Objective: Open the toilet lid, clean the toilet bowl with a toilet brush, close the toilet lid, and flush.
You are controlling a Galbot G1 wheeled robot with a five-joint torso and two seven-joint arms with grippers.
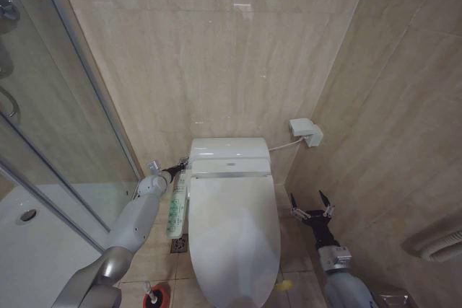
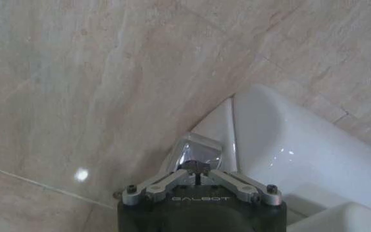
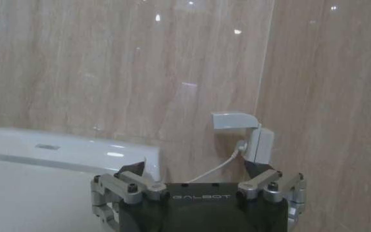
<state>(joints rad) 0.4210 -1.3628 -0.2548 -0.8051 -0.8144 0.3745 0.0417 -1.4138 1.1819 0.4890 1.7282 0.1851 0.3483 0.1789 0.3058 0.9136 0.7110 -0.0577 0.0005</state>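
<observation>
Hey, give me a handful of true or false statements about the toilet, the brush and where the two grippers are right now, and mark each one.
1. The toilet lid is down over the bowl. True.
2. The left gripper is shut, at a chrome lever on the tank's side. True.
3. The right gripper is clamped on the toilet brush. False: it is open and empty, beside the toilet near the right-hand wall.
4. The toilet brush stands in its red holder on the floor, left of the toilet. True.
5. The wall socket has nothing plugged in. False: a white cord runs from it to the toilet.
</observation>
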